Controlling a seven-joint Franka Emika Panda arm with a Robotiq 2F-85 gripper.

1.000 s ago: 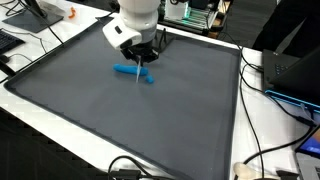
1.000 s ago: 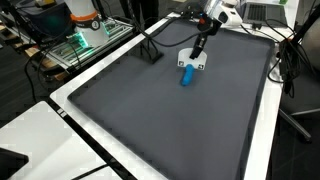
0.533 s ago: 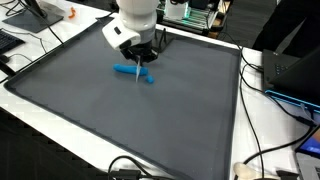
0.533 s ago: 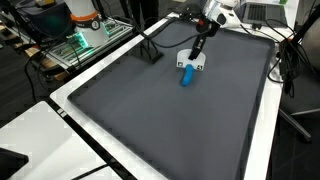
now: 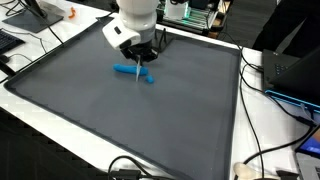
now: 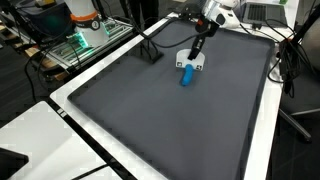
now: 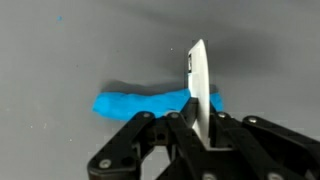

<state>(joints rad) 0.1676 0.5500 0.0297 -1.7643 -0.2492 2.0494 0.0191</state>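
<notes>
The hand [image 7: 200, 125] is clenched on a thin white blade [image 7: 198, 75], held edge-on above one end of the blue roll [image 7: 135, 102]. Whether they touch, I cannot tell. The blue roll lies flat on the grey mat [image 5: 150, 130], which covers the bench [image 5: 45, 128].

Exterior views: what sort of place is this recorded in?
Probably a lab or office workbench: a dark mat on a white table, with loose cables and a laptop at its edge. The fingers grip a white blade.
</notes>
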